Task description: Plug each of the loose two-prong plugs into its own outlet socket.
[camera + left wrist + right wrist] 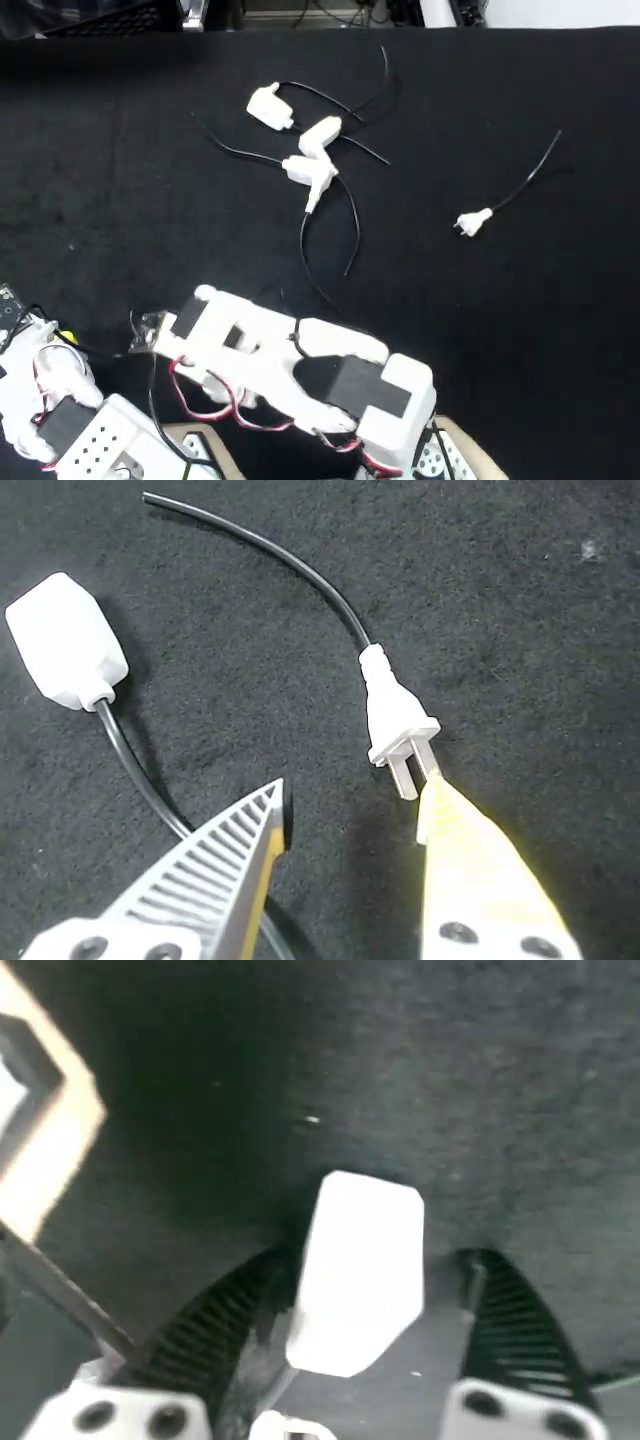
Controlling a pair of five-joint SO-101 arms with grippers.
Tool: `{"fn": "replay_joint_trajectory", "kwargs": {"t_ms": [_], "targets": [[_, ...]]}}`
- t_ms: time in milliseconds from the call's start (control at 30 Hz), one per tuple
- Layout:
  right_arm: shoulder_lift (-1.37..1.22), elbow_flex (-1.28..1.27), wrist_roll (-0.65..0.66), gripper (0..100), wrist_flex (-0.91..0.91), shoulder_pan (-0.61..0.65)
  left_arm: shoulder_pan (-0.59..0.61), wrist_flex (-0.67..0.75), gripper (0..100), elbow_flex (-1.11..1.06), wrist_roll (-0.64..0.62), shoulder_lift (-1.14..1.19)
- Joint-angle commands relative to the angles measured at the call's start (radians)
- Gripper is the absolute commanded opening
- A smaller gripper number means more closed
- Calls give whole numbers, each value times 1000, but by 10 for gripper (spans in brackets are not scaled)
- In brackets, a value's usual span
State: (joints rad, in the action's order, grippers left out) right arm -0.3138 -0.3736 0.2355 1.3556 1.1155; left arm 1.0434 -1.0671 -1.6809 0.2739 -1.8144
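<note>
White and loose, a two-prong plug (398,705) is seen lying on the black counter (520,600), prongs almost touching one fingertip of the left end effector (350,800), which is held open and empty. A white socket (65,640) lies nearby. The plug's body, not its prongs, should be straddled squarely before closing.

Three white connector bodies (268,106) clustered; one separate plug (474,222); two arms (300,365).
</note>
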Motion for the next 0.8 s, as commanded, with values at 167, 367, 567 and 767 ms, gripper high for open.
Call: {"fn": "replay_joint_trajectory", "kwargs": {"t_ms": [167, 367, 567, 767], "targets": [[-38, 116, 11, 53, 72, -60, -8, -5, 220, -21, -5, -3], [-30, 222, 167, 53, 80, -347, -8, -6, 220, -21, -5, -3], [-38, 404, 247, 53, 72, -595, -8, -6, 220, -21, -5, -3], [-134, 378, 247, 57, -94, -624, -8, -6, 220, -21, -5, -3]]}}
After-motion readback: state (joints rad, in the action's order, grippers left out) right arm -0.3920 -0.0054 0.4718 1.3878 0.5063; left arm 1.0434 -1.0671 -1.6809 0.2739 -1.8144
